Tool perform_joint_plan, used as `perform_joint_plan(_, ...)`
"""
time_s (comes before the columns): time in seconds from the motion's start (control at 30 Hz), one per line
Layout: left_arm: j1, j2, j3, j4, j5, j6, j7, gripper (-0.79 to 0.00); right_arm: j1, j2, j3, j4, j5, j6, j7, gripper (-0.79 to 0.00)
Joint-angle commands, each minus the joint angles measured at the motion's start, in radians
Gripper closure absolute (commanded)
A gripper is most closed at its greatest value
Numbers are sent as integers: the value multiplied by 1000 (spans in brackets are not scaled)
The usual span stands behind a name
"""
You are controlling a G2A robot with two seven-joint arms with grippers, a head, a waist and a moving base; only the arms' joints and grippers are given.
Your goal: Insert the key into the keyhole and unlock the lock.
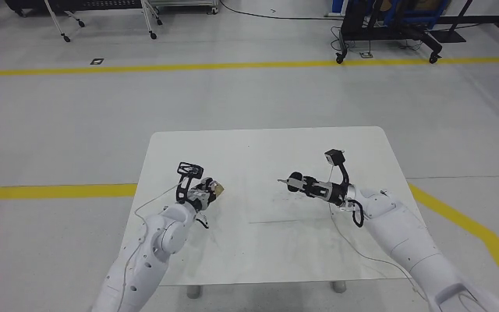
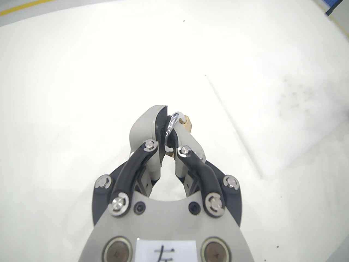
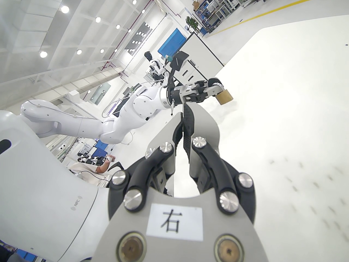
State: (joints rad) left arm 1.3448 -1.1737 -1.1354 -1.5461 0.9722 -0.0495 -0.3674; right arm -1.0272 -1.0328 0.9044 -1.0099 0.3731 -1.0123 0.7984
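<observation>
Over the surface [image 1: 257,152], my left gripper [image 2: 170,122] has its fingers clamped on the lock [image 2: 188,124] at the shackle [image 2: 174,118]; the right wrist view shows its brass body jutting past the fingertips. My right gripper [image 1: 293,183], fingers together, pinches the key [image 1: 281,182], pointed toward the lock, well apart. A white one-character label [image 2: 165,250] marks each wrist.

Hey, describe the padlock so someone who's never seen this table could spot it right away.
Start at the white table and follow the robot's left arm out to the left gripper. The padlock sticks out from its tip, silver shackle clamped in the gripper. It is the only brass-coloured block in the scene.
</observation>
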Motion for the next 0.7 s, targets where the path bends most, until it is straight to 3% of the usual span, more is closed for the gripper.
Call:
perform_joint_plan(0.0,15,2,-8,-12,8,-26,41,0,0,0,0,0,0,0,0,0)
perform_joint_plan(0.27,19,0,-5,-22,-22,-43,56,0,-7,-6,-3,-28,9,36,-45,0)
perform_joint_plan(0.4,-9,-14,-9,11,-252,-124,58,0,4,-27,-30,-45,-1,89,-109,0)
perform_joint_plan(0.47,-37,-25,-16,59,-474,-203,42,0,14,-43,-45,-44,13,97,-154,0)
perform_joint_plan(0.53,-81,-36,-36,153,-769,-291,-16,0,19,-58,-58,-37,54,79,-187,0)
perform_joint_plan(0.67,-182,-55,-24,324,-1073,-375,-151,0,33,-80,-77,-12,130,32,-193,0)
